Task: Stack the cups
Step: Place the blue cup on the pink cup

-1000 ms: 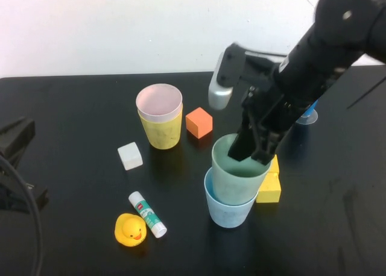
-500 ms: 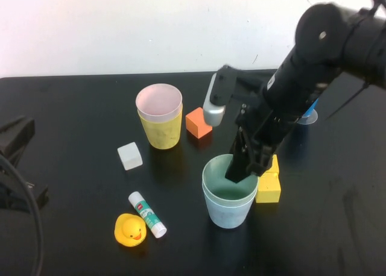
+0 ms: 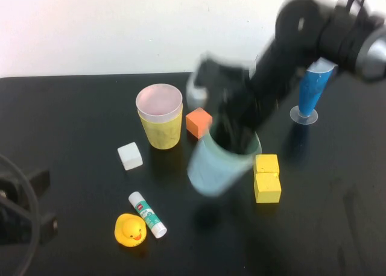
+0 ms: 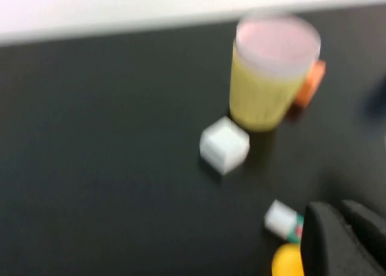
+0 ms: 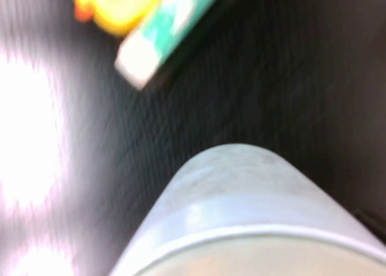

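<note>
Over the table centre, high view: I saw the right gripper (image 3: 232,137) clamped on the nested pale-green and light-blue plastic tumblers (image 3: 220,164), lifted, tilted; pink-in-yellow tumbler pair (image 3: 160,116) upright to their left, orange cube (image 3: 199,122) between.
Left wrist view: left gripper (image 4: 338,240) held high; I could see its dark fingers at the lower right.
Right wrist view: tumbler wall (image 5: 241,203) filled it, glue stick (image 5: 172,35) beyond.

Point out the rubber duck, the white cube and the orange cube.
rubber duck (image 3: 129,229): high view, on its yellow body.
white cube (image 3: 129,155): high view, on its top face.
orange cube (image 3: 199,122): high view, on its top face.
</note>
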Robot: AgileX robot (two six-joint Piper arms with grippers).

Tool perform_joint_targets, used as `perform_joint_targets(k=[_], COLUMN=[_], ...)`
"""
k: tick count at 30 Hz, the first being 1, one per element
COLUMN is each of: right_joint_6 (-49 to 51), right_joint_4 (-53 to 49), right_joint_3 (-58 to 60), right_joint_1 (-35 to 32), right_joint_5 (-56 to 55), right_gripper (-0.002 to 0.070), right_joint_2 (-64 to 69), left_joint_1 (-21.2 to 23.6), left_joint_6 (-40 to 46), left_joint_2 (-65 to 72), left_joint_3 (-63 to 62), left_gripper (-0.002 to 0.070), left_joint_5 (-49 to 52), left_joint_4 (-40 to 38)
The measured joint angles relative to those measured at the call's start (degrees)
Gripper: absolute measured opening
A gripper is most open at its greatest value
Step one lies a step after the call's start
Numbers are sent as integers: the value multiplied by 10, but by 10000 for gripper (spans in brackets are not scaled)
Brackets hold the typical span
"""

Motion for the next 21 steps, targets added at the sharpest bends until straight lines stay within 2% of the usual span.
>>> perform_joint_targets(k=[4, 10, 21], right_joint_6=[16, 42, 31], right_joint_4=[-7, -21, -27], right_joint_3=[-114, -254, -282], right_joint_1=[0, 0, 0], right_joint_5=[-8, -46, -110], right_gripper=[91, 91, 90], right_joint_2=[0, 37, 113], left_joint_1=[0, 0, 0], left_joint_6=[-12, -25, -26], left_joint_2=[10, 17, 36], left_joint_3=[0, 0, 0], left_gripper=[2, 2, 2], left_joint_5=[50, 54, 53], left_joint_4=[0, -3, -14])
